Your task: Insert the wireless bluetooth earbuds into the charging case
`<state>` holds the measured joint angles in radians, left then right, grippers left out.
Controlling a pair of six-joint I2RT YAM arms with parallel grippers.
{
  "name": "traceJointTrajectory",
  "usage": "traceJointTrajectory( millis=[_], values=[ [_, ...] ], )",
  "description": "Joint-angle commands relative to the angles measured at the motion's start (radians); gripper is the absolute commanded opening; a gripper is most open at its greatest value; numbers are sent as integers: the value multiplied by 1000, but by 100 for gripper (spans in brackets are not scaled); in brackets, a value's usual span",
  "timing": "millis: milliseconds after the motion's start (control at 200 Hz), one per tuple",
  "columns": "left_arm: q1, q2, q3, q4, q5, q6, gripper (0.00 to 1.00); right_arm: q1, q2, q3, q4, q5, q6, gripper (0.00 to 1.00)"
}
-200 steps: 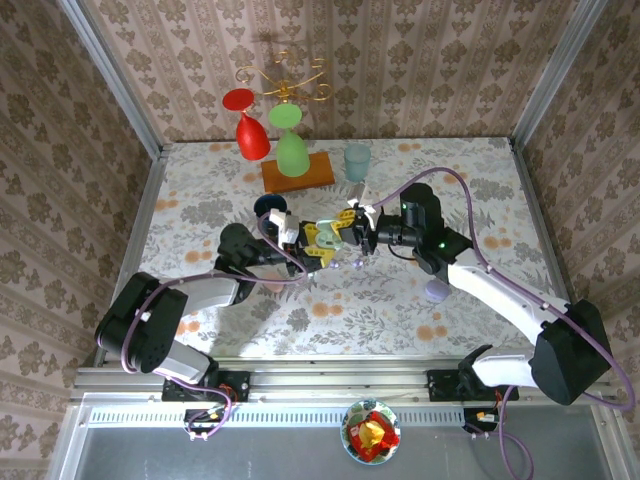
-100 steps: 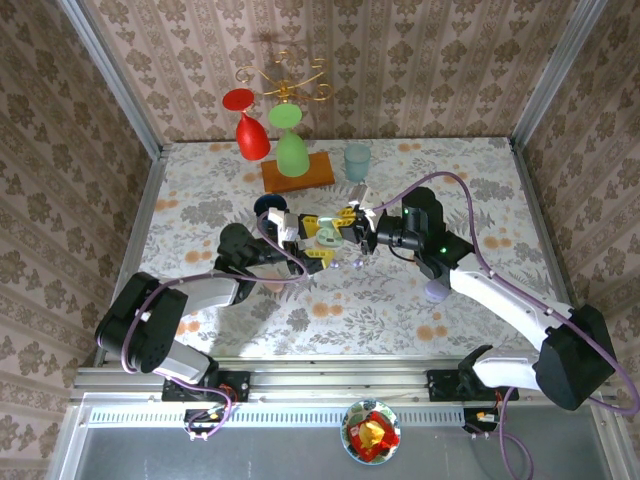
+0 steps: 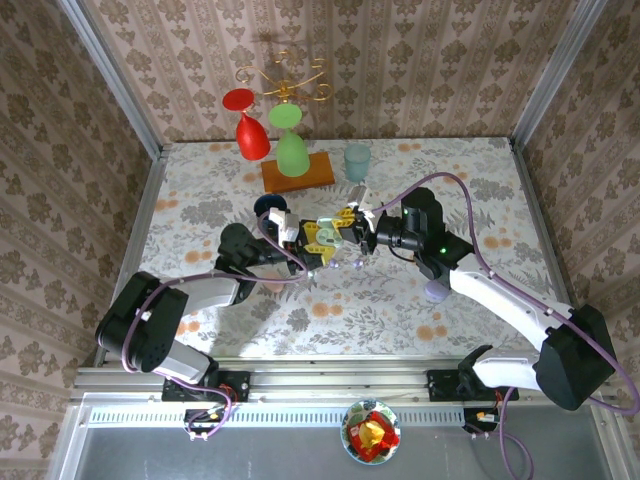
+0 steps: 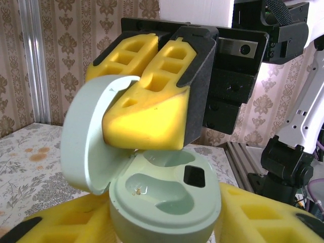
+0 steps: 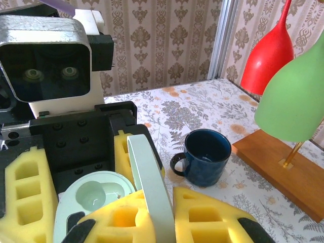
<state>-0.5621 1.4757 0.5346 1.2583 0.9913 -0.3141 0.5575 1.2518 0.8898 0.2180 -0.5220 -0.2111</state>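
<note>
The left gripper (image 4: pixel 164 212) holds the charging case (image 4: pixel 167 202), the right gripper (image 5: pixel 152 223) pinches its lid (image 4: pixel 86 136) open, and the tiny earbuds (image 3: pixel 354 264) seem to wait just beside the case, not in yet.

Your top external camera sits high above and behind the robot, looking down and forward across the whole bench (image 3: pixel 200 215). It is far enough off to take in the papered walls (image 3: pixel 420 70) on three sides.

Your left wrist camera rides just behind the left end effector (image 4: pixel 162 230) and looks nearly level along its fingers, very close on the mint case (image 4: pixel 167 202).

Your right wrist camera sits behind the right end effector (image 5: pixel 162 223), facing the opposite way and tilted down a little.

Both wrist views share that case. The right wrist and top views share the blue mug (image 5: pixel 205 157), the red glass (image 5: pixel 268 50) and the green glass (image 5: pixel 293 96).
</note>
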Motion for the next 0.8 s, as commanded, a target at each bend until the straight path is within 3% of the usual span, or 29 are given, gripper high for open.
traceJointTrajectory(
  millis=[0,110,255,300,410,515,615,795],
  values=[
    [-1,8,36,24,9,-9,41,9,-13,0,-3,-4,-16,0],
    [-1,6,38,24,11,-7,35,9,-9,3,-9,-10,-16,0],
    [0,5,33,24,10,4,34,9,-10,10,-19,-12,-11,3],
    [1,6,30,25,7,10,33,8,-16,12,-19,-11,-1,11],
    [6,11,28,25,2,15,33,5,-27,32,-49,-17,19,43],
    [17,15,24,24,-9,13,33,-1,-48,43,-91,-29,20,63],
    [28,12,15,25,-21,22,33,-4,-87,24,-91,-31,33,72],
    [42,15,5,25,-35,35,33,-20,-172,-48,-59,15,99,78]
  ],
)
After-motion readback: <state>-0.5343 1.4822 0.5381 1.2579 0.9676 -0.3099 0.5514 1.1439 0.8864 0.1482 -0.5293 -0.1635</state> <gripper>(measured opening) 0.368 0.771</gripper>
